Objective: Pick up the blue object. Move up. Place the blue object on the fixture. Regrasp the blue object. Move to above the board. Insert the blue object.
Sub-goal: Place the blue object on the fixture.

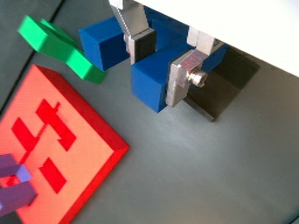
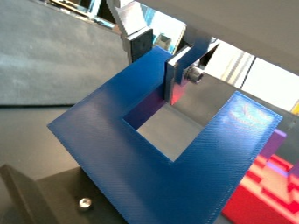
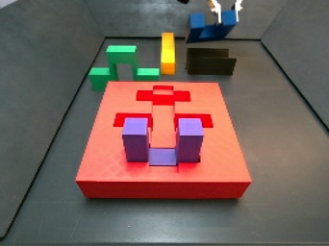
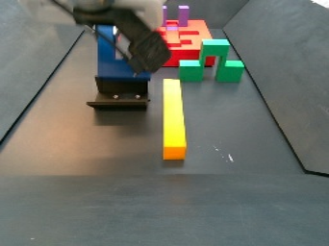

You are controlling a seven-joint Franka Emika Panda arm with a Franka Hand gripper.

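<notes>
The gripper (image 1: pixel 162 63) hangs above the fixture (image 3: pixel 211 61), fingers clamped on one prong of the blue object (image 1: pixel 152 80), a rigid, light-looking block best pinched across flat faces.

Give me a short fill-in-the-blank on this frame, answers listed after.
1. The gripper is shut on the ____ block.
2. That block is held just above the black ____.
3. The purple block sits in the ____ board.
4. The long bar on the floor is ____.

Answers: blue; fixture; red; yellow
</notes>
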